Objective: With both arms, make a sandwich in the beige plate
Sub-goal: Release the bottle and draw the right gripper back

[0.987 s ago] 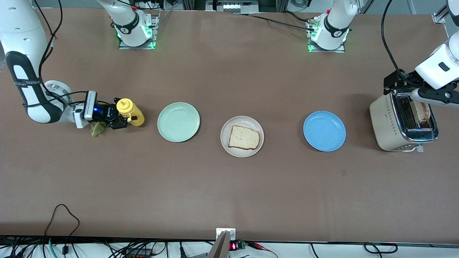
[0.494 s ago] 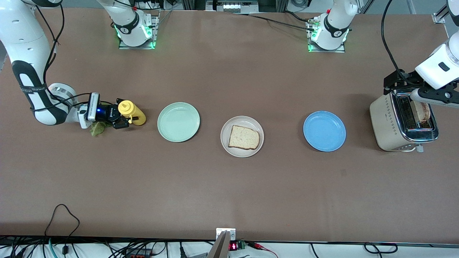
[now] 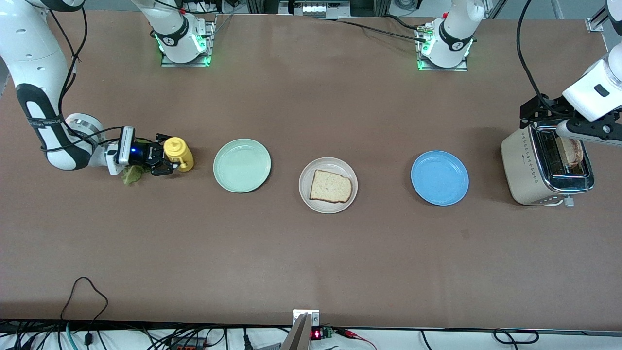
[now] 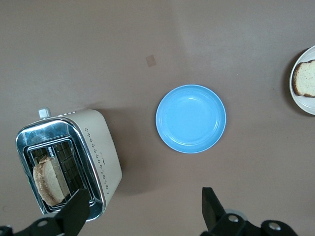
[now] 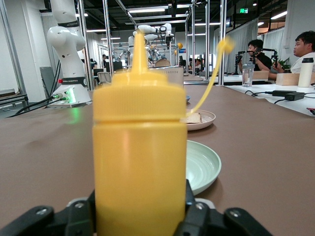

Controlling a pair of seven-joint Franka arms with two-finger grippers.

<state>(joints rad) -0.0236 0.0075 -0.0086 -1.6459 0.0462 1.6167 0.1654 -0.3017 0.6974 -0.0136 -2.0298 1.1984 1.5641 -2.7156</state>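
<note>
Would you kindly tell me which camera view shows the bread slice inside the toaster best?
The left wrist view: it looks straight down into the cream toaster, showing the browned bread slice standing in its slot. The front view shows it partly hidden by the left arm; the right wrist view does not show it.

The beige plate is round, pale and raised at the rim, and sits flat on the worktop midway between the two arms' ends. One square slice of light brown bread with a darker crust lies flat on it, filling most of the plate, one corner pointing toward about 2 o'clock. A second slice stands upright on edge in a toaster slot at the left arm's end. A crinkly green lettuce leaf lies on the worktop at the right arm's end, at roughly 9 o'clock from the plate, partly hidden, so its shape is unclear.
</note>
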